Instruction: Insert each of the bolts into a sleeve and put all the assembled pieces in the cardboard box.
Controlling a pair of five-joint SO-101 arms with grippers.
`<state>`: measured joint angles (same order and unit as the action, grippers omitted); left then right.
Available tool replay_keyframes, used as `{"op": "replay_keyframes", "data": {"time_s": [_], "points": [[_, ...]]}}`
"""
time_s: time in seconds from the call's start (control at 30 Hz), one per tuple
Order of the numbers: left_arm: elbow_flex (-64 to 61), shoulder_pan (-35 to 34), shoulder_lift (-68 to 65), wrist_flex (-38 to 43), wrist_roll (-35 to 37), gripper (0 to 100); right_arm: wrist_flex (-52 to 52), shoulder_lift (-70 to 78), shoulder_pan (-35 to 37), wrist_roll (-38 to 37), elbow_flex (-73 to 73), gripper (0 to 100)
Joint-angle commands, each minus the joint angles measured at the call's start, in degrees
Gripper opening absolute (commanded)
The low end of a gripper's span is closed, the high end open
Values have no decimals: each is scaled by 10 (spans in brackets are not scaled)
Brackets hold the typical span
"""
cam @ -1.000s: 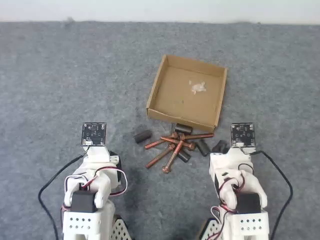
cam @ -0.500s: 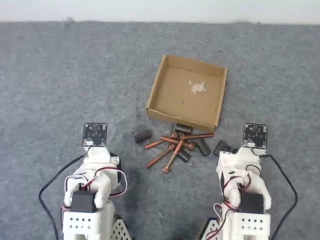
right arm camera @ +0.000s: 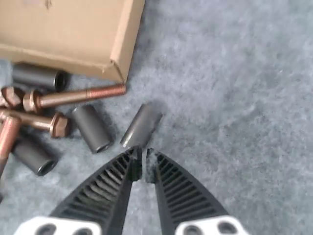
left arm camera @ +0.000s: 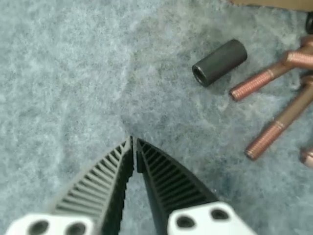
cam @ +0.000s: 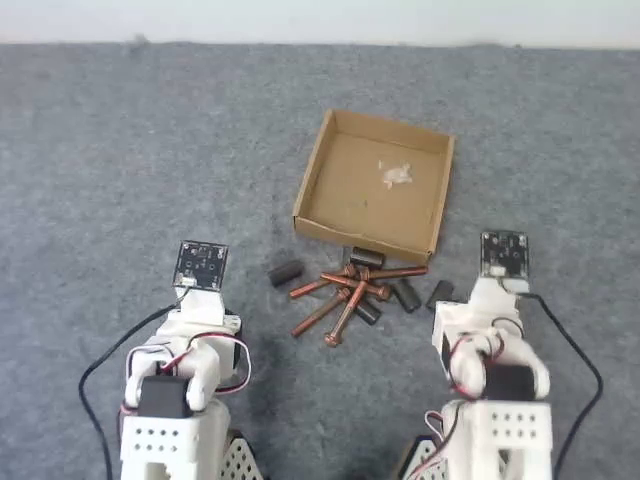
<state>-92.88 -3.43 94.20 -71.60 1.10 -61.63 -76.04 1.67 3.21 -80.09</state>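
Several copper bolts [cam: 345, 290] lie crossed in a pile just in front of the open cardboard box [cam: 318, 160]. Dark sleeves lie around them: one to the left [cam: 285, 271], one by the box wall [cam: 366, 257], others at the right [cam: 405, 294]. My left gripper [left arm camera: 133, 142] is shut and empty over bare carpet, short of the left sleeve [left arm camera: 220, 62] and the bolts [left arm camera: 281, 125]. My right gripper [right arm camera: 144, 154] is shut and empty, its tips right at the end of a dark sleeve [right arm camera: 142, 125]. More sleeves [right arm camera: 92, 128] and bolts [right arm camera: 78, 96] lie beside it.
Grey carpet covers the table. The box [right arm camera: 128, 34] holds only a small whitish scrap [cam: 397, 175]. The left arm [cam: 195, 330] and the right arm [cam: 490, 340] stand at the near edge, either side of the pile. A pale wall runs along the far edge.
The right arm swung to the right, then pushed forward toward the sleeve at the pile's right side. The left arm turned its gripper slightly. The parts have not moved.
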Motion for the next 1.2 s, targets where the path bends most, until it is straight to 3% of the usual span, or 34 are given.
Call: {"op": "replay_keyframes", "data": {"time_s": [0.0, 0.2, 0.47, 0.67, 0.8, 1.17], "points": [[42, -5, -69, 36, -4, 11, 3, 132, 4, 18, 98, 6], [65, -4, -134, 59, 0, 10, 14, 303, 4, 105, 188, 6], [153, -2, -333, 83, 0, 10, 104, 440, 5, 139, 215, 7], [255, -4, -560, 127, -4, 10, 105, 463, 5, 139, 219, 97], [313, -4, -669, 164, -4, 11, 108, 463, 5, 139, 222, 81], [407, -4, -810, 154, -4, 12, 106, 469, 38, 165, 249, 81]]}}
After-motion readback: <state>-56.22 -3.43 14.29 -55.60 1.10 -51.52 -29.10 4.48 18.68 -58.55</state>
